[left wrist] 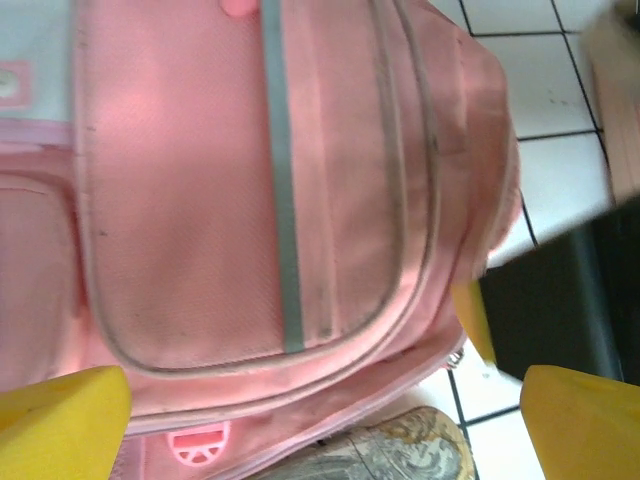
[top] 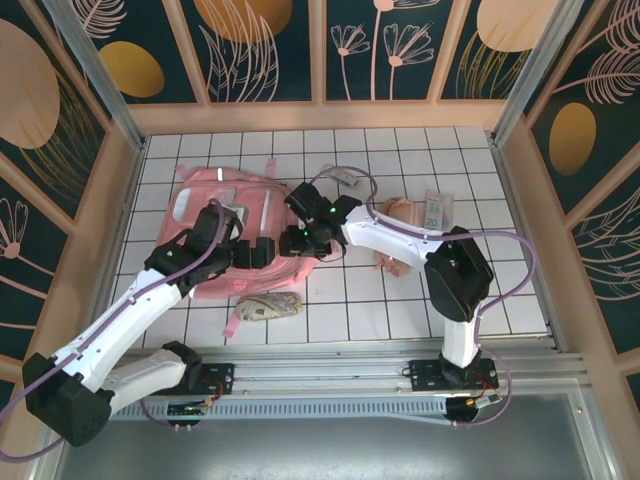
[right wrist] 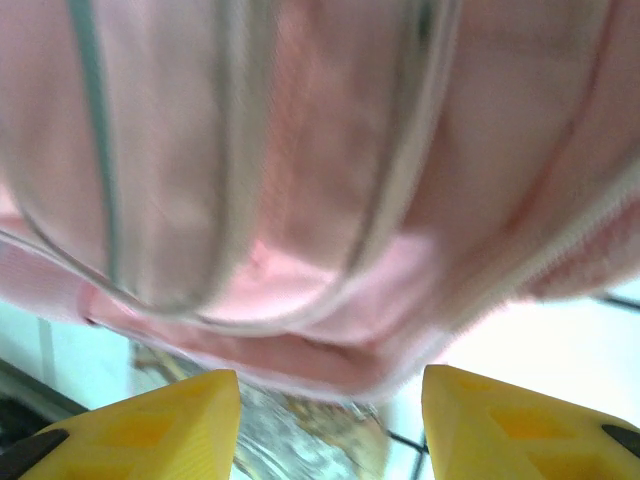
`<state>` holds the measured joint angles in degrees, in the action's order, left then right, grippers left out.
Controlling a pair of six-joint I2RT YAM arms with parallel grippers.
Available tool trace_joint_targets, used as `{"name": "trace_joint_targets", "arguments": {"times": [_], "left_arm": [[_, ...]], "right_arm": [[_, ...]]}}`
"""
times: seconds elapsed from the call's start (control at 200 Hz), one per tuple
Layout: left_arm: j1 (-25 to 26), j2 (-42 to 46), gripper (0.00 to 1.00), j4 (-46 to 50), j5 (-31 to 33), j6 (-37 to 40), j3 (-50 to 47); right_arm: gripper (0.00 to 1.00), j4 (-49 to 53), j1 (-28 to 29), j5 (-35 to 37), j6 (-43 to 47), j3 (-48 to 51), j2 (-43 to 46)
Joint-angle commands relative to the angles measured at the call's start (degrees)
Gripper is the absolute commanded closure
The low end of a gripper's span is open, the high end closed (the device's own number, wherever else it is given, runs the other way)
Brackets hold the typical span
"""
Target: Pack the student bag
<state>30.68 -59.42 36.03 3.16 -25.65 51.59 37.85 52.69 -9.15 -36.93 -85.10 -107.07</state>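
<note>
Yellow fingertips of the left gripper frame its wrist view. They are spread fully wide, with nothing between them.

Scene, largest first:
- The student bag lies flat on the tiled table, left of centre, pocket side up. I read its long axis as running from far left to near right, though the arms cover too much of it for me to be sure.
- Both arms reach over the bag's near right part. The left gripper hangs above the front pocket, and the grey strip runs away from its fingers.
- The right gripper sits at the bag's right edge, so I count it the nearer one to the rim. Its fingers stand partly apart and clamp nothing that I can make out. A blurred fold of the bag lies just ahead of the tips.
- A patterned pouch lies just beside the bag's near edge.

Judgement: the next move turns on that right-hand rim, which lies straight ahead of the right fingers. The curved zip line follows the same edge.
</note>
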Motion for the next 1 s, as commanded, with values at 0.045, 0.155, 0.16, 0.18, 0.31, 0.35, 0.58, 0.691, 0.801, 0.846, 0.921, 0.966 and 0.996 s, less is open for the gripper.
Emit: {"name": "trace_joint_targets", "arguments": {"times": [0.045,0.155,0.16,0.18,0.31,0.35,0.58,0.691,0.801,0.846,0.921,0.966,0.996], "left_arm": [[-0.49,-0.76,0.01,2.46,6.55,-3.21,3.85],[-0.53,-1.36,0.01,2.27,6.88,-3.35,3.78],[-0.53,-1.33,0.01,2.28,6.87,-3.35,3.78],[-0.53,-1.44,0.01,2.29,6.78,-3.35,3.78],[-0.53,-1.60,0.01,2.51,6.26,-3.60,3.82],[-0.53,-1.26,0.01,2.55,6.25,-3.78,3.85],[-0.53,-0.22,0.01,3.78,6.68,-3.97,3.79],[-0.53,0.09,0.01,4.29,6.86,-3.97,3.80],[-0.53,0.09,0.01,4.79,6.93,-3.96,3.82],[-0.53,0.09,0.01,5.00,6.94,-4.06,3.78],[-0.53,0.27,0.01,5.02,6.95,-4.10,3.41],[-0.53,0.28,0.01,5.11,6.86,-4.15,3.11],[-0.53,0.35,0.01,5.10,6.78,-4.22,2.93]], "right_arm": [[0.48,5.91,4.62,6.27,1.62,6.67,4.77],[0.48,3.04,5.31,5.85,0.97,8.90,4.60],[0.48,2.90,5.32,5.87,0.98,8.90,4.55],[0.48,2.50,5.40,5.98,1.06,8.86,4.15],[0.49,0.16,5.58,6.16,2.09,7.78,1.40],[0.49,-0.81,5.67,6.03,2.45,7.69,0.60],[0.49,-3.75,5.76,7.18,3.44,5.50,-4.12],[0.50,-4.78,5.71,9.12,3.46,4.45,-5.58],[0.51,-5.92,5.74,9.81,3.39,3.63,-6.46],[0.51,-6.26,5.76,10.38,3.12,3.59,-6.62],[0.54,-6.80,5.76,12.07,2.92,3.70,-6.74],[0.56,-6.99,5.76,12.93,2.83,3.71,-6.84],[0.58,-7.16,5.76,13.29,2.91,3.70,-7.03]]}}
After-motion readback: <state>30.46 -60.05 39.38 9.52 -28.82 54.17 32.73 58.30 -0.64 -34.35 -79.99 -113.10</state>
